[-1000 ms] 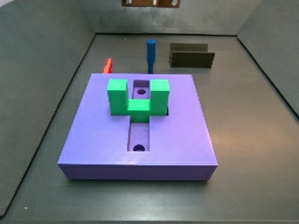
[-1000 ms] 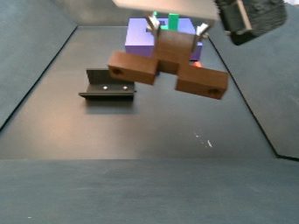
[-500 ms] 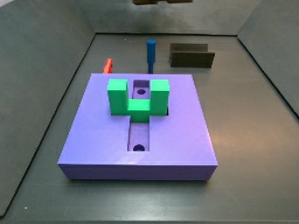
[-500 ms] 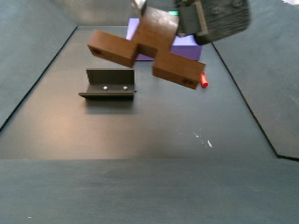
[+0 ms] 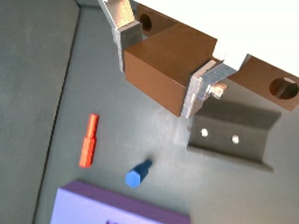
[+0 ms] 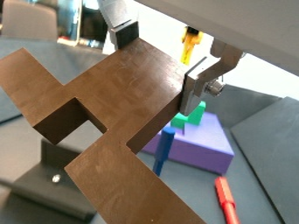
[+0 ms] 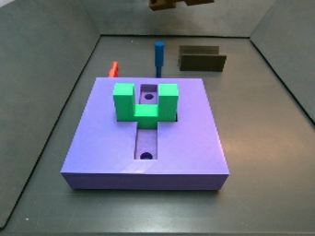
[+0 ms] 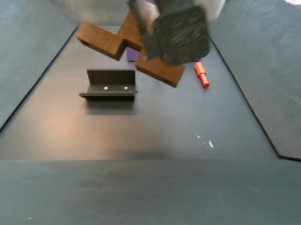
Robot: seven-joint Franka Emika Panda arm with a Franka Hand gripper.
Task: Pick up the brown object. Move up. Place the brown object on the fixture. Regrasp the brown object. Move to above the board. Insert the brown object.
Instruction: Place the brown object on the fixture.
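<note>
clearly the brown object (image 8: 127, 51) is carried in the air, clamped across its narrow middle by the end effector (image 5: 167, 59), whose silver finger plates (image 5: 204, 86) press on both of its flanks. in a side view it hangs tilted, its long axis running from about 10 o'clock down to 4 o'clock, with the fixture (image 8: 108, 86) on the floor just below and toward 7 o'clock of it; the two are apart, not touching. a wrist view shows the fixture (image 5: 232, 135) directly beneath one blocky end, so the coming placement is judged to turn on lowering toward that bracket and levelling the bar.

the bar looks matte, hard and sharp-edged, with stepped notches and a round hole (image 5: 281, 87) near one end. the fixture is dark, angular and U-shaped, with two small pale dots on its face. farther off lie the lavender board (image 7: 147, 138) with its green block (image 7: 145, 102), a thin red peg (image 5: 87, 140) and a blue peg (image 5: 139, 174).
</note>
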